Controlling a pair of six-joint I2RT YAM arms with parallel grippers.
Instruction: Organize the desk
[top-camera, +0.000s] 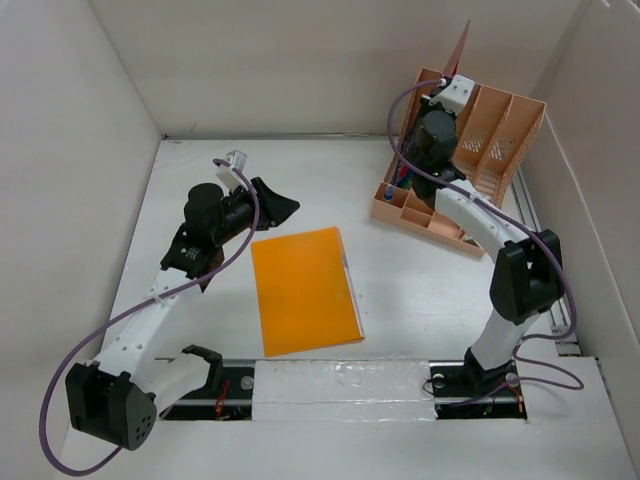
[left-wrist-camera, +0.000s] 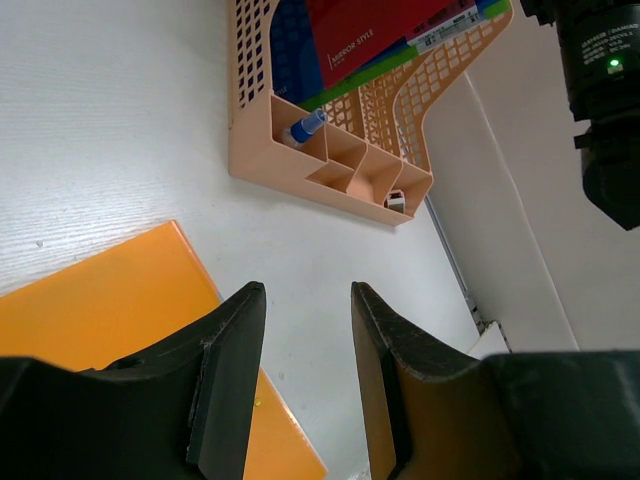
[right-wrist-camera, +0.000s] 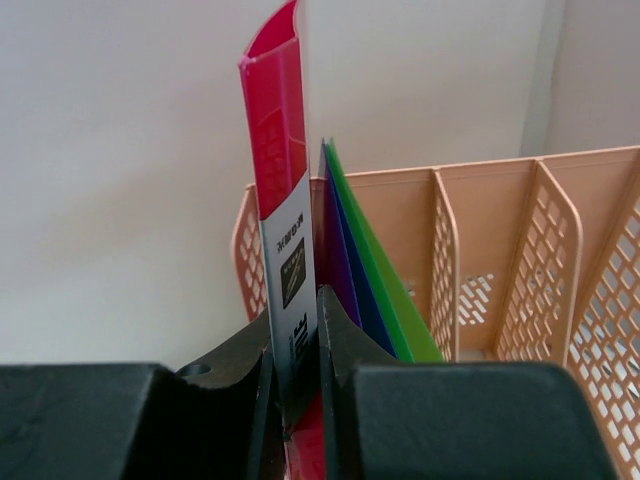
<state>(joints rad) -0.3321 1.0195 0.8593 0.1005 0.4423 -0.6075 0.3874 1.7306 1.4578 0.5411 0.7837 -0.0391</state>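
Three white panels (top-camera: 300, 60) walling large matte white desk (top-camera: 420, 300): left, far, right. Near edge: both arm bases, glossy taped strip (top-camera: 340, 385) between. Far right corner: peach slotted file rack (top-camera: 500, 130), blue and green folders (right-wrist-camera: 385, 310) upright in one slot, blue pen (left-wrist-camera: 303, 128) in front tray. Mid-desk: orange folder (top-camera: 303, 290) lying flat. Right jaws nearly closed, pinching upright red folder (right-wrist-camera: 278, 150) over rack. Left jaws parted, holding nothing, near orange folder's far left corner.

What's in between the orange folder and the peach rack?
Nothing, just bare white desk between the orange folder and the peach rack. The top external view shows that gap, and the left wrist view shows it too.
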